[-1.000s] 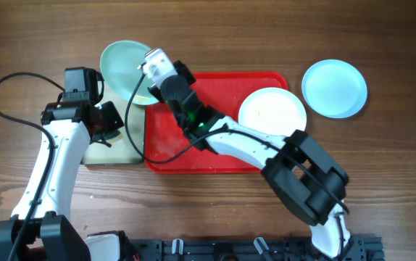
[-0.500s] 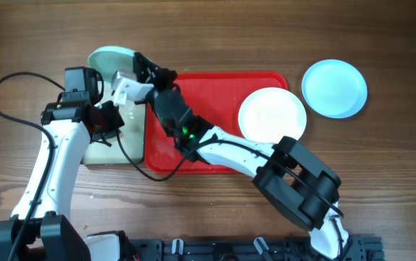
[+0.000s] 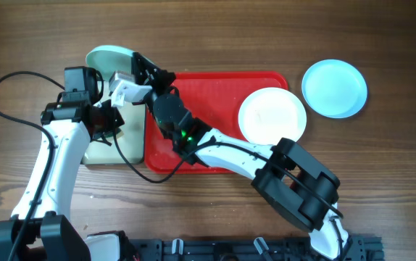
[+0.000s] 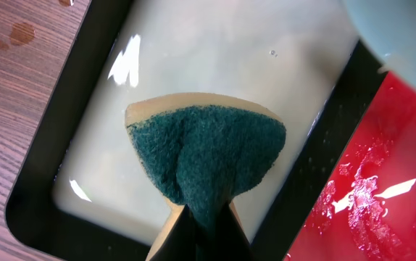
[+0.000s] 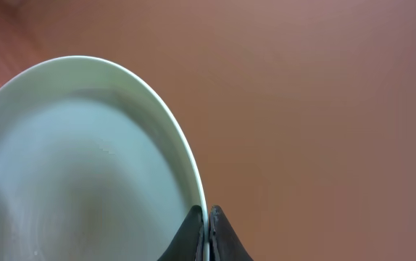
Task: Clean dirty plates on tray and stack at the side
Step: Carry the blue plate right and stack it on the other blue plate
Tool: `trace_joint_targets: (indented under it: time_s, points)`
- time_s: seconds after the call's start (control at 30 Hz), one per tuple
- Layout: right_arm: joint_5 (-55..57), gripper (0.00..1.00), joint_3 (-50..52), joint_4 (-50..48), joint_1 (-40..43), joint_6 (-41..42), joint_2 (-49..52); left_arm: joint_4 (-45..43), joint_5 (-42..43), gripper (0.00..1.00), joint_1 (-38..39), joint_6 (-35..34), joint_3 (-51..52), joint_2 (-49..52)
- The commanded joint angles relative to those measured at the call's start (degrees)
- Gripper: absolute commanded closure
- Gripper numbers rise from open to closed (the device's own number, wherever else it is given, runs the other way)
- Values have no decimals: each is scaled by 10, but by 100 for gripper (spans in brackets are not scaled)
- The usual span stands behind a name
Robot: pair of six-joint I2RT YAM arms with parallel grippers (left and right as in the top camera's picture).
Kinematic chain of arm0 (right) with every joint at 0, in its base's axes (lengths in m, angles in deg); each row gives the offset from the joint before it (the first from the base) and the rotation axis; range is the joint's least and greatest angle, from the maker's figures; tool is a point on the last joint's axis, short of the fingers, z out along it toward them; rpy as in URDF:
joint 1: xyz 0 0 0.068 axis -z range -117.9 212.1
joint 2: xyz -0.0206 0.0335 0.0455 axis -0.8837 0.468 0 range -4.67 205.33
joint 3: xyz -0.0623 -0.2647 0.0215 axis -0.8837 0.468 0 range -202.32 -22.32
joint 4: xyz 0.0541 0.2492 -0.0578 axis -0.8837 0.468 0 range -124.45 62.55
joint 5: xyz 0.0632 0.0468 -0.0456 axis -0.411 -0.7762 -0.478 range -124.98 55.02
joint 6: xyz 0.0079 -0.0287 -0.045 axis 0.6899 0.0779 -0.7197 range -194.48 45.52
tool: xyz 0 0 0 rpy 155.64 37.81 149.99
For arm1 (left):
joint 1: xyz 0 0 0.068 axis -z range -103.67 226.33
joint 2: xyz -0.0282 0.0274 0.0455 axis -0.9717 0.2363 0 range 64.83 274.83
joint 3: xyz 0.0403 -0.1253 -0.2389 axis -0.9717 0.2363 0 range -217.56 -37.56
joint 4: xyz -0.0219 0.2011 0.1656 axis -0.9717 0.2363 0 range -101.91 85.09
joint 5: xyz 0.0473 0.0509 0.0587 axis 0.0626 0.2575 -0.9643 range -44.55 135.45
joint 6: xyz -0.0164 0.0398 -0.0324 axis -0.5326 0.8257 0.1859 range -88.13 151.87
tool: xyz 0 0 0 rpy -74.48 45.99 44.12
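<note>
My right gripper is shut on the rim of a pale turquoise plate, holding it tilted above the small black-rimmed tray, left of the red tray; the plate also shows in the right wrist view. My left gripper is shut on a green-faced sponge over the pale inside of the black-rimmed tray. A white plate lies on the red tray's right end. Another turquoise plate lies on the table right of the tray.
The red tray's wet surface shows in the left wrist view. Drops of water lie on the wooden table beside the black-rimmed tray. A black cable loops at the far left.
My right arm has swung left, carrying the turquoise plate from the red tray's left edge to over the black-rimmed tray. The left gripper with the sponge has stayed put.
</note>
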Motion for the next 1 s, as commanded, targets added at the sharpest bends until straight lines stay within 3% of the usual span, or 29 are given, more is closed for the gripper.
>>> trace_joint_targets:
  time_s: [0.0,0.3,0.5,0.7,0.97]
  points:
    - [70,96,-7,18,17,166,5,-5,3,96,2,-5,2,-5]
    - [53,96,-7,227,62,478,-2,-5,3,96,2,-5,2,-5]
    - [-145,96,-7,362,98,599,-59,-5,3,96,2,-5,2,-5]
    - [-196,96,-7,485,168,659,-129,-5,3,96,2,-5,2,-5]
    - [-314,96,-7,668,321,657,-205,-6,3,96,2,-5,2,-5]
